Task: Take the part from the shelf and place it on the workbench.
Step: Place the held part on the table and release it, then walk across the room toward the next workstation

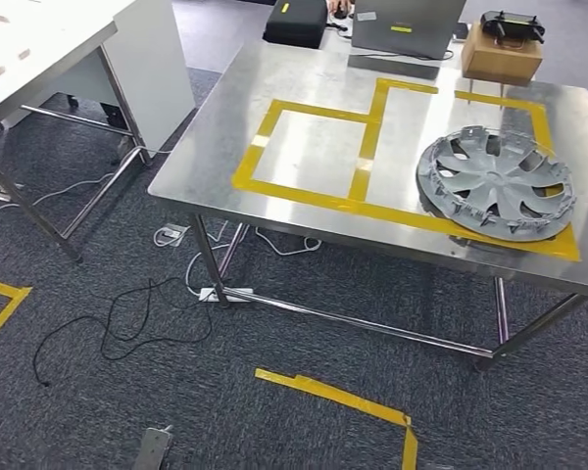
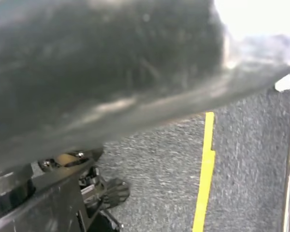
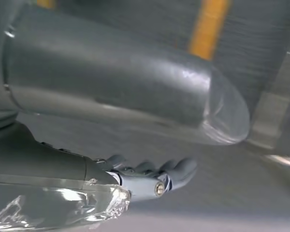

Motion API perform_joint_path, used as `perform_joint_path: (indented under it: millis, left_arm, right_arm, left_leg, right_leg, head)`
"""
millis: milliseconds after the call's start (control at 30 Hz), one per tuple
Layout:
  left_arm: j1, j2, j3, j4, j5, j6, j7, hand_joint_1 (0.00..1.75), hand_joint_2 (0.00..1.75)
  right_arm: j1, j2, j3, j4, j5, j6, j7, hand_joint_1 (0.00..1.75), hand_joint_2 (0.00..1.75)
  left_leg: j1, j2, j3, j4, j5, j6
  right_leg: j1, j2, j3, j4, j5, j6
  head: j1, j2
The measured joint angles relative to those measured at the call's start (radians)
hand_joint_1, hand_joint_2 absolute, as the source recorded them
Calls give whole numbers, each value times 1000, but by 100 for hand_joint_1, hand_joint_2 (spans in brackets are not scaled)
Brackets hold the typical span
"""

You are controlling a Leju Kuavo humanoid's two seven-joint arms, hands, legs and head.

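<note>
Hubcap (image 1: 496, 183) lies flat on the bench (image 1: 314, 98), at its right end inside the yellow tape. Right hand (image 3: 151, 176) shows fingers apart, holding nothing; the left hand's fingers I cannot tell. Looks placed: best to back off without nudging it.

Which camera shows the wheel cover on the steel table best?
The head view: the wheel cover lies whole on the steel table, inside the yellow tape outline. The left wrist view looks at carpet, the right wrist view at the right hand; neither helps.
</note>
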Motion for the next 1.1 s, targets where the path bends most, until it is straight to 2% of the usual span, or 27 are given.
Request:
perform_joint_path:
  millis: [67, 100, 133, 167, 200, 233, 300, 333, 367, 400, 433, 467, 500, 567, 600, 633, 667, 700, 733, 800, 833, 900, 933, 967, 1000, 1067, 1100]
  left_arm:
    - [8, 4, 7, 0, 1, 2, 0, 0, 0]
    - [13, 5, 10, 0, 0, 3, -1, 0, 0]
    - [19, 7, 13, 0, -1, 4, -1, 0, 0]
    - [24, 9, 17, 0, -2, 4, -2, 0, 0]
    - [27, 10, 20, 0, -3, 5, -3, 0, 0]
    - [29, 10, 23, 0, -4, 5, -4, 0, 0]
    - [31, 10, 26, 0, -17, 10, -8, 0, 0]
    - [32, 10, 26, 0, -29, 15, -9, 0, 0]
    - [35, 10, 25, 0, -43, 22, -10, 0, 0]
    - [39, 12, 25, 0, -55, 29, -11, 0, 0]
    - [44, 12, 24, 0, -63, 35, -12, 0, 0]
    - [49, 13, 24, 1, -67, 40, -13, 0, 0]
    - [52, 13, 24, 1, -68, 43, -15, 0, 0]
    - [54, 12, 24, 2, -68, 45, -18, 0, 0]
    - [55, 12, 24, 2, -68, 46, -20, 0, 0]
    - [56, 11, 24, 2, -68, 47, -21, 0, 0]
    - [57, 11, 24, 2, -68, 47, -23, 0, 0]
    - [58, 11, 25, 2, -68, 48, -24, 0, 0]
    - [59, 11, 25, 1, -68, 49, -25, 0, 0]
    - [55, 9, 25, 1, -68, 50, -27, 0, 0]
    - [54, 8, 25, 1, -67, 50, -28, 0, 0]
    - [55, 7, 25, 2, -67, 51, -28, 0, 0]
    - [58, 6, 25, 2, -66, 51, -28, 0, 0]
    - [60, 6, 26, 2, -66, 51, -28, 0, 0]
    - [60, 5, 26, 2, -66, 52, -28, 0, 0]
    - [57, 3, 26, 2, -66, 52, -28, 0, 0]
    - [57, 2, 26, 2, -66, 51, -28, 0, 0]
  right_arm:
    - [-55, -12, -74, 132, 13, 41, 100, 0, 0]
    - [-78, -16, -102, 188, 22, 54, 139, 0, 0]
    - [-97, -19, -123, 233, 29, 63, 163, 0, 0]
    - [-113, -21, -138, 270, 37, 70, 173, 0, 0]
    - [-127, -23, -149, 301, 44, 77, 178, 0, 0]
    - [-139, -24, -158, 327, 53, 84, 180, 0, 0]
    - [-157, -27, -168, 370, 71, 96, 183, 0, 0]
    - [-165, -28, -172, 387, 79, 100, 185, 0, 0]
    - [-171, -28, -175, 401, 88, 105, 188, 0, 0]
    - [-176, -27, -177, 414, 95, 109, 190, 0, 0]
    - [-180, -28, -179, 423, 102, 113, 192, 0, 0]
    - [-183, -28, -181, 431, 108, 117, 192, 0, 0]
    - [-186, -28, -182, 437, 112, 120, 190, 0, 0]
    - [-190, -28, -185, 444, 116, 124, 179, 0, 0]
    - [-192, -29, -187, 447, 116, 125, 173, 0, 0]
    - [-193, -29, -188, 448, 117, 126, 168, 0, 0]
    - [-195, -29, -190, 450, 117, 126, 164, 0, 0]
    - [-196, -29, -190, 451, 119, 127, 159, 0, 0]
    - [-197, -29, -190, 451, 122, 128, 155, 0, 0]
    - [-198, -29, -191, 452, 126, 130, 150, 0, 0]
    - [-199, -29, -191, 453, 128, 130, 149, 0, 0]
    - [-201, -29, -191, 456, 129, 131, 147, 0, 0]
    - [-201, -30, -191, 457, 130, 131, 146, 0, 0]
    - [-201, -30, -191, 458, 130, 131, 146, 0, 0]
    - [-201, -31, -191, 458, 130, 131, 146, 0, 0]
    - [-200, -33, -191, 460, 130, 131, 146, 0, 0]
    - [-200, -34, -191, 460, 130, 131, 146, 0, 0]
  left_leg:
    - [-6, 3, -28, 2, 20, 8]
    - [-10, 4, -42, 3, 30, 8]
    - [-14, 3, -57, 5, 41, 8]
    - [-17, 0, -71, 7, 50, 7]
    - [-19, -6, -84, 8, 60, 5]
    - [-20, -13, -96, 11, 69, 3]
    - [-23, -30, -117, 17, 87, -4]
    - [-23, -38, -124, 19, 98, -7]
    - [-24, -46, -131, 20, 109, -12]
    - [-22, -55, -136, 20, 117, -16]
    - [-21, -57, -143, 26, 110, -22]
    - [-20, -53, -153, 46, 86, -29]
    - [-18, -43, -168, 86, 43, -35]
    - [-12, -19, -204, 217, -57, -47]
    - [-8, -13, -214, 280, -84, -52]
    - [-5, -10, -212, 319, -88, -55]
    - [-2, -8, -194, 325, -70, -58]
    - [0, -3, -158, 294, -43, -59]
    - [1, 11, -109, 235, -22, -58]
    - [-4, 46, -11, 98, -24, -52]
    - [-8, 57, 14, 55, -34, -45]
    - [-14, 51, 16, 27, -35, -26]
    - [-14, 44, 8, 25, -25, -17]
    - [-14, 37, -2, 22, -14, -6]
    - [-13, 29, -15, 20, -1, 3]
    - [-17, 9, -46, 20, 25, 15]
    - [-20, -3, -63, 21, 39, 17]
  right_leg:
    - [1, 0, -43, 137, -91, 2]
    - [1, 0, -52, 192, -111, 1]
    - [1, 0, -46, 218, -108, -1]
    - [2, 1, -22, 207, -86, -4]
    - [3, 7, 23, 155, -56, -10]
    - [4, 23, 77, 82, -35, -16]
    - [4, 58, 175, -63, -28, -23]
    - [5, 68, 198, -100, -35, -25]
    - [6, 65, 205, -114, -37, -24]
    - [5, 55, 198, -115, -32, -26]
    - [4, 43, 190, -113, -26, -32]
    - [2, 31, 182, -112, -18, -40]
    - [0, 18, 171, -110, -10, -48]
    - [3, -8, 147, -100, 3, -57]
    - [5, -22, 131, -93, 9, -58]
    - [5, -36, 115, -85, 15, -58]
    - [6, -48, 100, -76, 19, -57]
    - [6, -60, 85, -67, 24, -56]
    - [6, -69, 72, -59, 27, -54]
    - [9, -87, 57, -47, 36, -45]
    - [10, -96, 54, -46, 42, -39]
    - [9, -114, 52, -48, 55, -26]
    - [7, -108, 49, -46, 52, -19]
    - [6, -89, 42, -33, 31, -14]
    - [6, -62, 31, -2, -7, -11]
    - [8, -13, -1, 112, -109, -13]
    - [11, -4, -12, 174, -142, -16]
  head:
    - [4, 0]
    - [4, 0]
    - [5, 0]
    - [4, 0]
    - [4, 0]
    - [4, 0]
    - [4, 0]
    - [4, 0]
    - [4, 0]
    - [5, 0]
    - [4, 0]
    - [1, 0]
    - [-3, 0]
    - [-9, 0]
    - [-9, 0]
    - [-9, 0]
    - [-10, 0]
    - [-10, 0]
    - [-10, 0]
    - [-11, 0]
    - [-11, 0]
    - [-11, 0]
    - [-11, 0]
    - [-11, 0]
    - [-11, 0]
    - [-10, 0]
    - [-10, 0]
